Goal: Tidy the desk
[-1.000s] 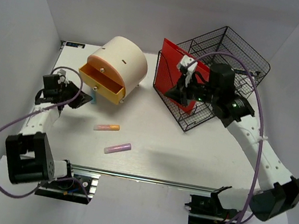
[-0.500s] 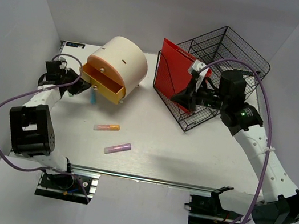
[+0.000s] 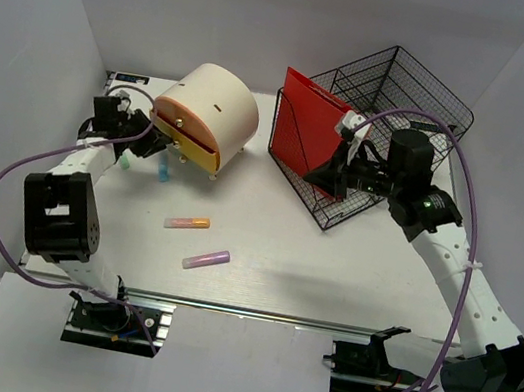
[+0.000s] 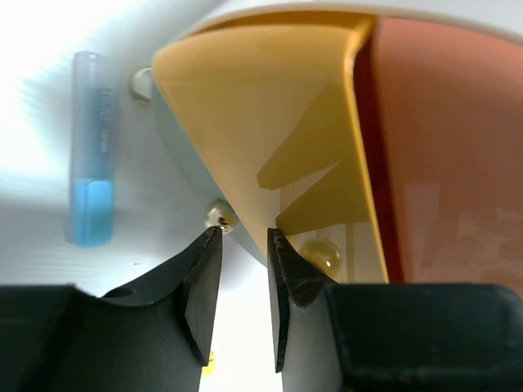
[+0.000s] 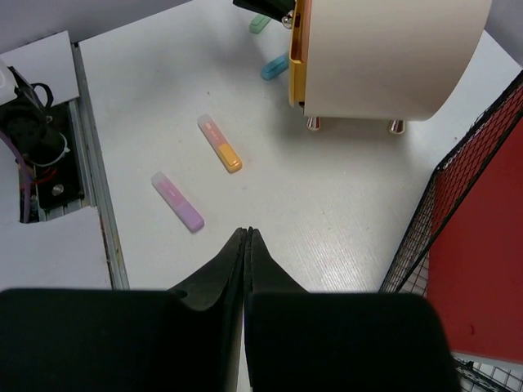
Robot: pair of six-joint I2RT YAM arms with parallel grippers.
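The white desk (image 3: 330,269) holds a cream round-topped drawer box (image 3: 211,111) whose yellow drawer (image 3: 187,149) sticks out only a little. My left gripper (image 3: 149,143) is at the drawer's front, jaws a narrow gap apart and empty. In the left wrist view the gripper (image 4: 243,233) sits just under the yellow drawer (image 4: 270,106), beside its round knob (image 4: 320,253). My right gripper (image 3: 318,176) is shut and empty, hovering in front of the red folder (image 3: 306,128). In the right wrist view the gripper (image 5: 248,231) is above bare desk.
A blue highlighter (image 3: 161,173) and a green one (image 3: 126,161) lie by the drawer. An orange-pink highlighter (image 3: 186,222) and a purple one (image 3: 207,260) lie mid-desk. A black wire basket (image 3: 403,89) holds the folder at the back right. The metal rail (image 3: 272,314) runs along the near edge.
The yellow drawer has slid from wide open to nearly closed, with my left gripper moving in against it. My right gripper has barely moved and is still at the folder.
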